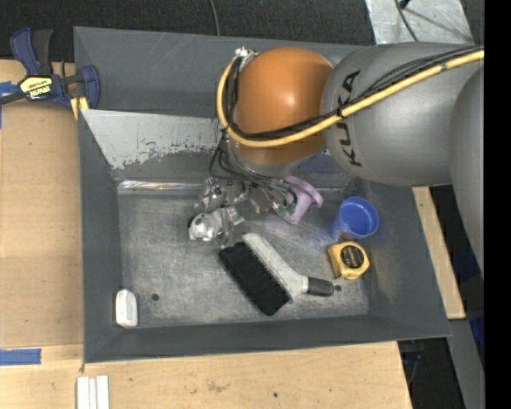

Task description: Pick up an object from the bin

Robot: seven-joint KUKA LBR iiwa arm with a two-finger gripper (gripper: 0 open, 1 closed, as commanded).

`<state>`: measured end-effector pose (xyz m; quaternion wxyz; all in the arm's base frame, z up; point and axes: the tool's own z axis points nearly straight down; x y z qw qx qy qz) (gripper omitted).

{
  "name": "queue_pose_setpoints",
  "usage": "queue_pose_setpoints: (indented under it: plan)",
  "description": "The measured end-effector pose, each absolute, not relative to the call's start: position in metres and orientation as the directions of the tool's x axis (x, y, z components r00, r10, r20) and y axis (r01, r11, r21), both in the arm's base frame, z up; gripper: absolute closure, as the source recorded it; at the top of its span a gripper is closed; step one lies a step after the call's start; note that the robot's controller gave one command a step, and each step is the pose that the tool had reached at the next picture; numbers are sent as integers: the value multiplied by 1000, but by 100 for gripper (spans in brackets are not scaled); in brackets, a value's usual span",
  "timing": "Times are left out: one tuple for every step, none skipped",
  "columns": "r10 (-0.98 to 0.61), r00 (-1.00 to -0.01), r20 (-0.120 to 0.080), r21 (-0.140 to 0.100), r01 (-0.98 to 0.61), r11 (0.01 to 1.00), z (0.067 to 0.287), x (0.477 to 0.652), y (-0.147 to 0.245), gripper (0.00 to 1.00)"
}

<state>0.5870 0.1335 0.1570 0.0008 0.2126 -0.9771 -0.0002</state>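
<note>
Over the bin's (100,254) middle, claw (211,220) just beside a black brush (254,279)

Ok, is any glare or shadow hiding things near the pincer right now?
Camera view: a bright sheen lies across the bin's far wall. Camera view: the pincer glints against the grey floor. Camera view: the arm's orange cover overhangs the purple piece and shades the floor beside it, while the black brush, yellow tape measure and blue cup sit evenly lit.
</note>
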Motion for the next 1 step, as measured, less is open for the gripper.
queue_pose_setpoints:
  plan:
    - [-415,-910,-5,-1,-415,910,176,588,134,100]
